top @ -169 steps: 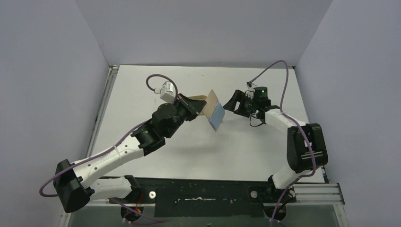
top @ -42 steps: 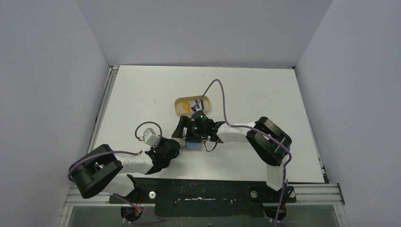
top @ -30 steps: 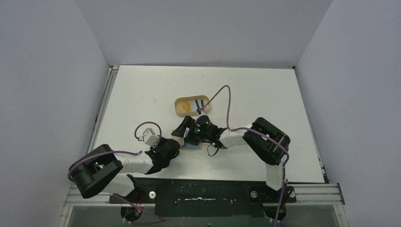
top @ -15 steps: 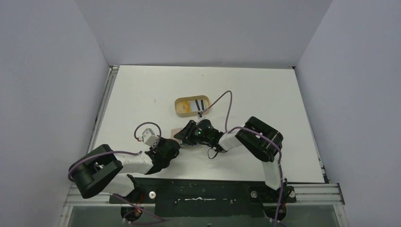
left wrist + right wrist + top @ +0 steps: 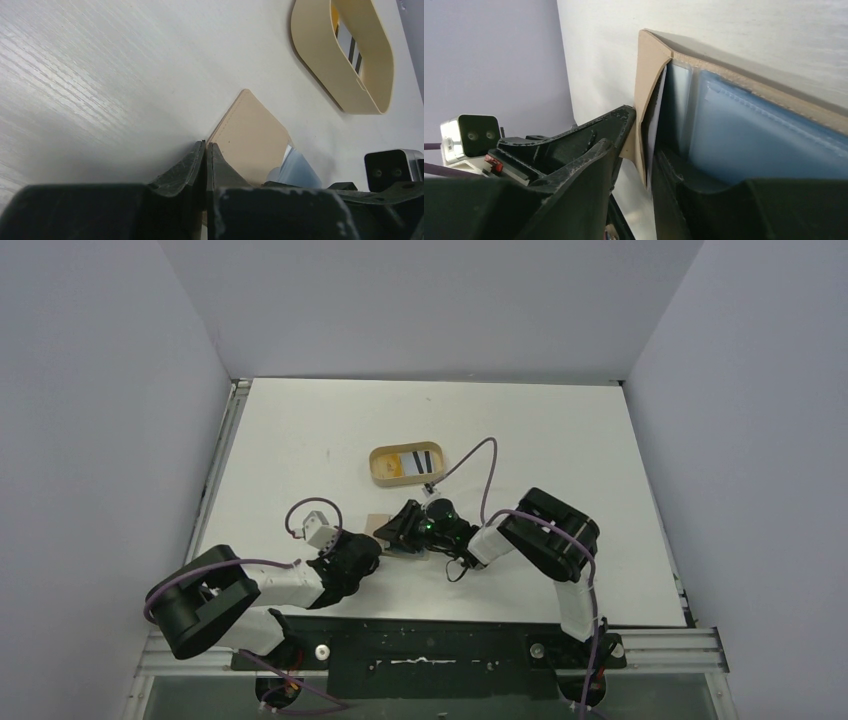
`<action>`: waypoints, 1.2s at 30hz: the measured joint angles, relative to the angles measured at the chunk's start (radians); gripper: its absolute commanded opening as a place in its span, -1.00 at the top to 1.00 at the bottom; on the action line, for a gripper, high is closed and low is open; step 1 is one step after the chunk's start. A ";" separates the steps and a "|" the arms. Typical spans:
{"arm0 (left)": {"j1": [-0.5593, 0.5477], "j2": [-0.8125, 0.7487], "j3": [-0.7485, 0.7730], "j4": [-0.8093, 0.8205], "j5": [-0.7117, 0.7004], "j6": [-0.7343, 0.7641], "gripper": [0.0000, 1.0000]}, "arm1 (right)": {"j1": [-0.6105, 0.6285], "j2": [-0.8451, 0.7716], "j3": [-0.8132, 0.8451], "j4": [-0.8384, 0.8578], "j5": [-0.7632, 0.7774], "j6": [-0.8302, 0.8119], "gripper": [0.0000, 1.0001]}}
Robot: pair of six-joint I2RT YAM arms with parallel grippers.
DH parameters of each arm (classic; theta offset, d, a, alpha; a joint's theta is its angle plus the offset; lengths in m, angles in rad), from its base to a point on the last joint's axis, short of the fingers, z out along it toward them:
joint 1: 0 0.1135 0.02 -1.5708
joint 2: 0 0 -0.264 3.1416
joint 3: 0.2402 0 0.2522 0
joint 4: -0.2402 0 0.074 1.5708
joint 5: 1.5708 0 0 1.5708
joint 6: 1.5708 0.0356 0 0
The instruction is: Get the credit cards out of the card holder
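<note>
Top view: the card holder (image 5: 378, 525) lies on the counter (image 5: 300, 440), at 6 o'clock from an oval tray (image 5: 374, 467) that holds several credit cards (image 5: 412, 461).
Left wrist: the left tool (image 5: 205, 150) pinches the holder's tan edge.
Right wrist: the right tool (image 5: 636, 151) straddles the flap and a white card (image 5: 655, 115); whether it is clamped cannot be told.

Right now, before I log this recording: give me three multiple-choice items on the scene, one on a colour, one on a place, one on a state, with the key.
1. The wallet has a lining that is: A red, B light blue, C green.
2. The striped cards lie: A in the tray, B tucked in the wallet, C held up in the air.
3. The left fingers are: A wide open, B shut on the wallet's edge, C out of view.

Key: 1 B, the right wrist view shows light blue. 2 A, the cards' stripes show inside the tray's rim. 3 B, the fingers are pressed together with the tan edge between them.
</note>
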 measured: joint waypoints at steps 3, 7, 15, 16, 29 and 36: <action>0.000 0.002 0.000 0.007 0.008 0.000 1.00 | -0.008 0.000 -0.026 0.013 -0.004 -0.001 0.78; -0.001 0.008 0.003 0.016 0.018 0.000 1.00 | -0.017 0.000 -0.050 0.021 -0.003 0.003 0.79; -0.001 0.017 0.005 0.030 0.024 0.000 1.00 | -0.031 0.000 -0.076 0.066 -0.007 0.011 0.43; -0.001 0.018 0.006 0.030 0.025 0.000 1.00 | -0.035 0.000 -0.082 0.076 -0.010 0.012 0.41; -0.001 0.024 0.011 0.031 0.026 0.000 1.00 | -0.056 -0.005 -0.132 0.133 -0.023 0.026 0.65; -0.001 0.024 0.011 0.031 0.026 0.000 1.00 | -0.060 -0.005 -0.145 0.143 -0.023 0.026 0.66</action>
